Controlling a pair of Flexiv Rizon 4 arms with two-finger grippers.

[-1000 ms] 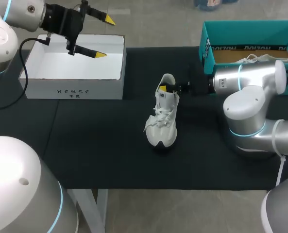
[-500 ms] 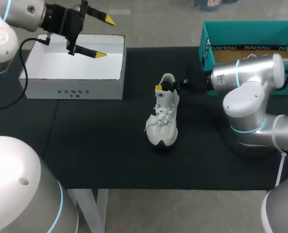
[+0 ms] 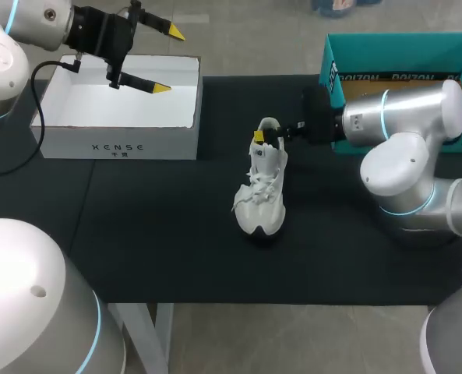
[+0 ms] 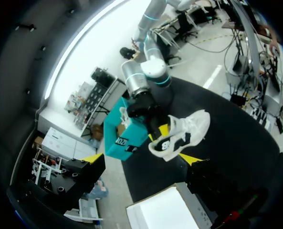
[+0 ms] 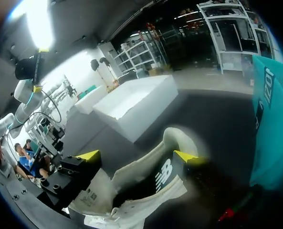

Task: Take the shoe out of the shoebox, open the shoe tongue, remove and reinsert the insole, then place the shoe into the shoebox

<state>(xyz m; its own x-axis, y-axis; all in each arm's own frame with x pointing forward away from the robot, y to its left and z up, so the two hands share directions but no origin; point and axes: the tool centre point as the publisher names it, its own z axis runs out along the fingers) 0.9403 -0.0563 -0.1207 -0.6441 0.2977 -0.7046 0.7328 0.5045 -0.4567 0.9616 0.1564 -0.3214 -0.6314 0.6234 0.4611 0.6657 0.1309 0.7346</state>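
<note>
A white shoe (image 3: 262, 191) with a dark sole stands upright mid-table, toe toward the front edge. My right gripper (image 3: 266, 136) is at its heel end. In the right wrist view the right gripper (image 5: 137, 156) is open, its yellow tips wide apart on either side of the shoe's collar (image 5: 153, 174) and gripping nothing. The tongue and laces (image 5: 108, 205) lie under it. My left gripper (image 3: 168, 61) hangs open and empty over the white shoebox (image 3: 120, 140). From the left wrist view, the left gripper (image 4: 140, 157) faces the shoe (image 4: 182, 136) far ahead.
A teal shoebox (image 3: 336, 58) stands at the back right, behind my right arm, with something white showing inside. The white shoebox at the back left is open. Bare black tabletop (image 3: 153, 234) stretches in front of and beside the shoe.
My right gripper's fingers have spread wider at the shoe's heel, and its wrist has shifted only slightly. The shoe and the left arm have stayed put.
</note>
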